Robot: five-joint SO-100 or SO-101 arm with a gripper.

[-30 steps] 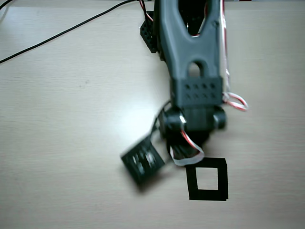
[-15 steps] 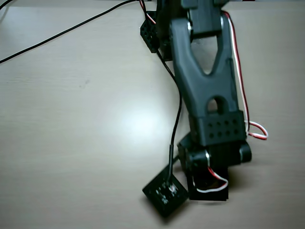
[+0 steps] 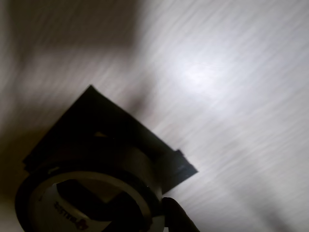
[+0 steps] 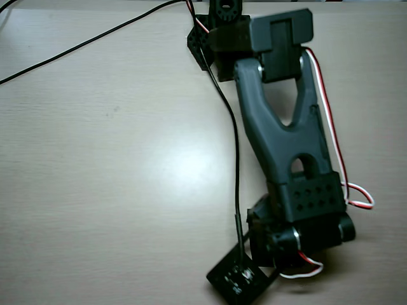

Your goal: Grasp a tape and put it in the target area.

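In the wrist view a tape roll [image 3: 140, 166] with a dark outer band and a pale inner core sits at the lower left. My gripper [image 3: 174, 188] is shut on its wall: the roll sits in a broad black holder and the thin moving fingertip [image 3: 175, 215] presses from below. The roll stays sharp while the table is smeared by motion. In the overhead view the arm [image 4: 280, 140] reaches toward the near edge, and its wrist [image 4: 311, 210] hides the gripper and the tape. No target area shows in either view.
A pale wood-grain table [image 4: 114, 165] fills both views. A black cable [image 4: 236, 159] runs from the base down to the black wrist camera block [image 4: 238, 279]. Red and white wires [image 4: 356, 197] loop beside the wrist. Another black cable [image 4: 76, 47] crosses the far left.
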